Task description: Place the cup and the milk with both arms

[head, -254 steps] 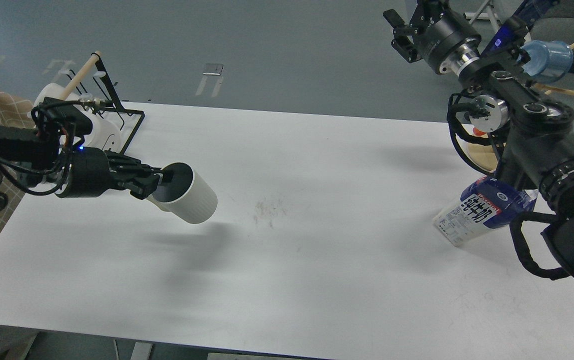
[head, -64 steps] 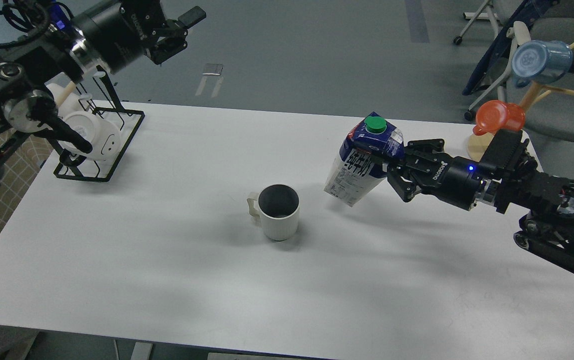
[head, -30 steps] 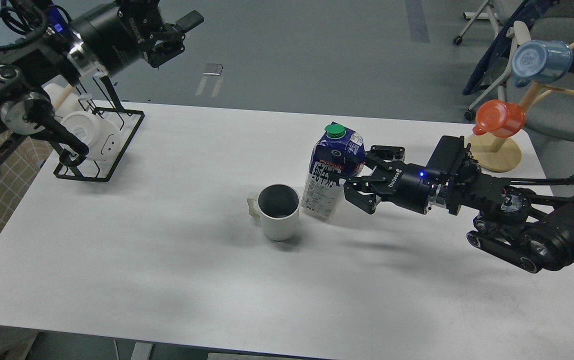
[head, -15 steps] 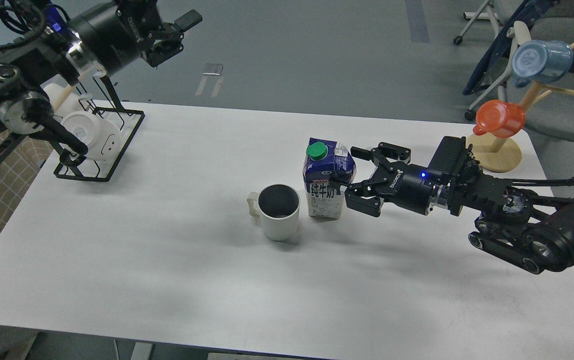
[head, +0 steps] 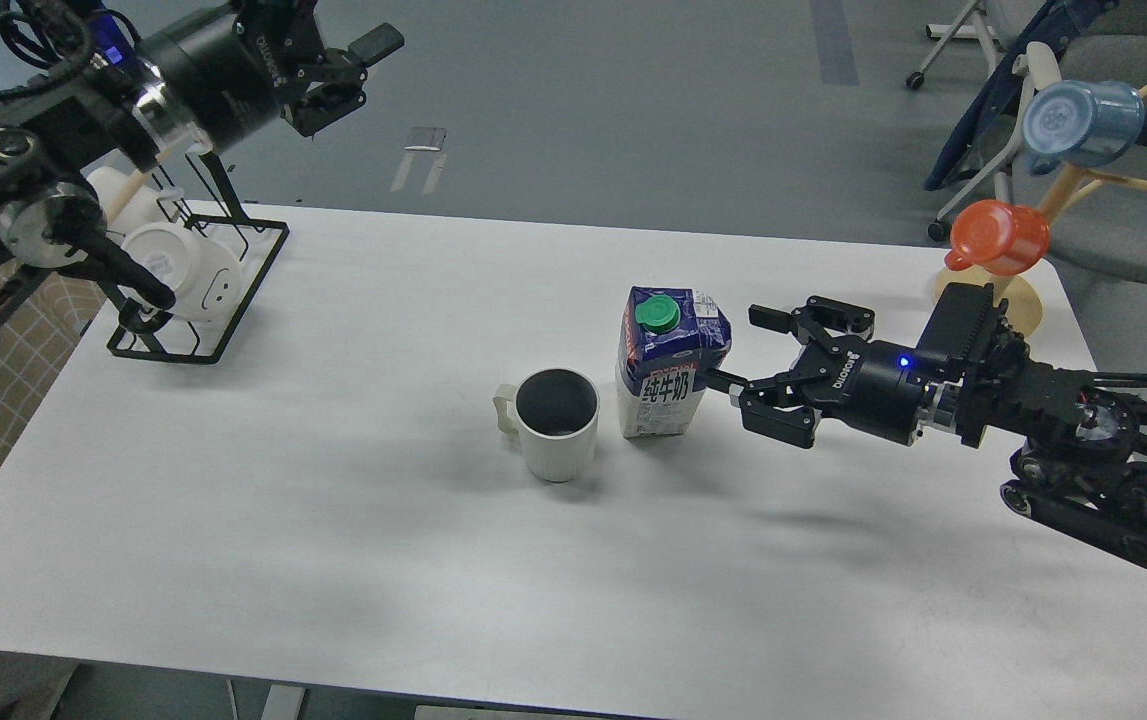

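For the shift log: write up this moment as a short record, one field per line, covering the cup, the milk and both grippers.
cup: cup upright on the white table, near the middle, handle on its left side
milk: milk upright on the table, just right of the cup, green cap on top
right gripper: right gripper open, close by the milk's right side, gripping nothing
left gripper: left gripper raised past the table's far left edge, open, empty
rack: black wire rack at the far left, holding white mugs

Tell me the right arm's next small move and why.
Probably draw the right gripper straight back to the right. The milk stands upright on the table beside the cup, and the fingers are spread open, though the lower one looks very close to the carton.
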